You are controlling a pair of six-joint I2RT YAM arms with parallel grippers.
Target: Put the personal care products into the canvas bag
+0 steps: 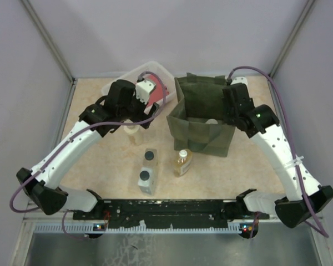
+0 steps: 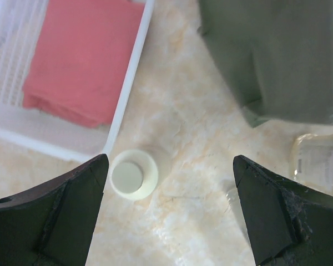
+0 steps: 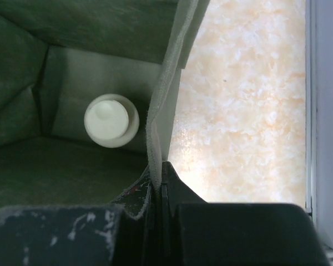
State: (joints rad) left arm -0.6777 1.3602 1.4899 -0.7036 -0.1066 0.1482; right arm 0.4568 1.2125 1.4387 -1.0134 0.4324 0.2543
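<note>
Descending from here could clip the white basket (image 2: 127, 83) or topple the cream bottle (image 2: 133, 174), which stands on the desk (image 2: 200, 138) just beside the basket's wall and off-centre in the gap. The left fingers (image 2: 66, 216) gape wide and hold nothing. Rightward, the right fingers (image 3: 183, 199) pinch the canvas bag (image 3: 161, 111) by its rim; a second cream bottle (image 3: 111, 121) sits inside.

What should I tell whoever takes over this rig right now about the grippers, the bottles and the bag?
Left gripper: open, over the second cream bottle, which stands on the table beside the white basket; not gripped.
Right gripper: shut on the canvas bag at its rim.
Done: first cream bottle is inside the bag.
Left: second cream bottle, two grey bottles and the amber bottle, all on the table outside the bag.
</note>
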